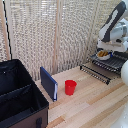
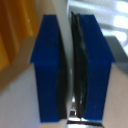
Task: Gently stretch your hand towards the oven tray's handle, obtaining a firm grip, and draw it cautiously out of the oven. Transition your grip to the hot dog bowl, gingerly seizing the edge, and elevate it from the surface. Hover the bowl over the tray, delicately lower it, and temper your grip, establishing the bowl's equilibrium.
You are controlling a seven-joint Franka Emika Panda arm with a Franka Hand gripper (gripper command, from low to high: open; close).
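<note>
Bin (image 1: 20, 95), black fabric, sits nearest in the exterior view, at its left. Just beyond it: upright blue panel (image 1: 49, 83), then red cup (image 1: 70, 87) on the wood table (image 1: 95, 105). Neither belongs to the task.

Further back, at the exterior view's right: oven tray (image 1: 102, 69) is drawn out, wire bars exposed, w/ the tray's handle (image 1: 95, 73) along the front edge. Oven body mostly hidden behind arm; can't make it out clearly.

Hot dog bowl (image 1: 102, 54) is over the tray's rear part, directly under the gripper (image 1: 104, 50). Whether the bowl rests on the bars or hangs just above: can't tell at this res.

Wrist view: two blue fingers (image 2: 50, 70) closed tight on a thin white edge between the pads, judged to be the bowl rim; yellow-orange food shows beside them.

Status, est.: pull-out done, bowl lifted and moved over tray. Remaining: finish lowering if needed, release grip, confirm the bowl sits stable.
</note>
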